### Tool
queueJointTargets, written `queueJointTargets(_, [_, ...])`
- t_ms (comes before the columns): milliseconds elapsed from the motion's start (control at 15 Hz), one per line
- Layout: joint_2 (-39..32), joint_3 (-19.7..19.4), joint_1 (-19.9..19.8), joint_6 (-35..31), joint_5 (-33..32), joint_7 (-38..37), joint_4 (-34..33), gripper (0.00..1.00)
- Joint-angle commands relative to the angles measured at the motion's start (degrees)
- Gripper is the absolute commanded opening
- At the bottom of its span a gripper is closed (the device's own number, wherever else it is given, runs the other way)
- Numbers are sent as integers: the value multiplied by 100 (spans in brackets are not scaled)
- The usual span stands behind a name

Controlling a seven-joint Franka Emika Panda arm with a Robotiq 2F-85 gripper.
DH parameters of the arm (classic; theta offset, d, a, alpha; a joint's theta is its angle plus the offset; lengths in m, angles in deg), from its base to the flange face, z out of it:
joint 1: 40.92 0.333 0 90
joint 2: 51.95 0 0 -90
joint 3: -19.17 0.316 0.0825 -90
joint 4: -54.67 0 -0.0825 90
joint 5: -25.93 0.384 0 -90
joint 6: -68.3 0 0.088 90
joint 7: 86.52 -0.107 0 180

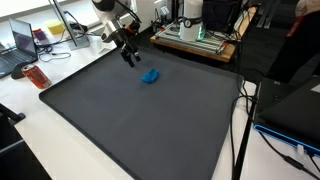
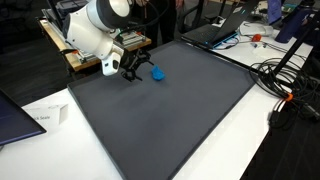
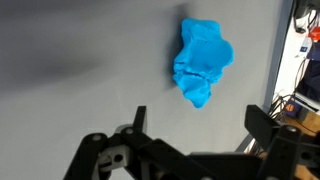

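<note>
Just above dark mat (image 1: 150, 120), arm angled down; tool (image 1: 130, 60) wide open, empty, near blue lump (image 1: 150, 76).

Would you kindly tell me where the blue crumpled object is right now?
The blue crumpled object lies on the dark grey mat, towards its far side in both exterior views, just beside the open gripper.

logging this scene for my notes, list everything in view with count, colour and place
crumpled lump: one, bright blue, on the mat, just ahead of the fingers, untouched
mat: one, dark grey, covering most of the table
table: one, white, under the mat
laptops: two, dark, open, past the mat's edge
small object: one, red-orange, by a mat corner
cables: several, black, beside the mat
arm: one, white, above the mat
fingers: two, black, open
</note>
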State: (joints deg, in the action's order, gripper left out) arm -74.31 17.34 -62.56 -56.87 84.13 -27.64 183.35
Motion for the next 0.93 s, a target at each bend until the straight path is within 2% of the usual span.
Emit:
queueJointTargets(0, [411,-241,214,-227,593,402,520,100])
queueJointTargets(467, [794,-494,518,-575,1353,768,1054,100])
queueJointTargets(867, [1460,-541,904,-1268,1568,730,1705,100])
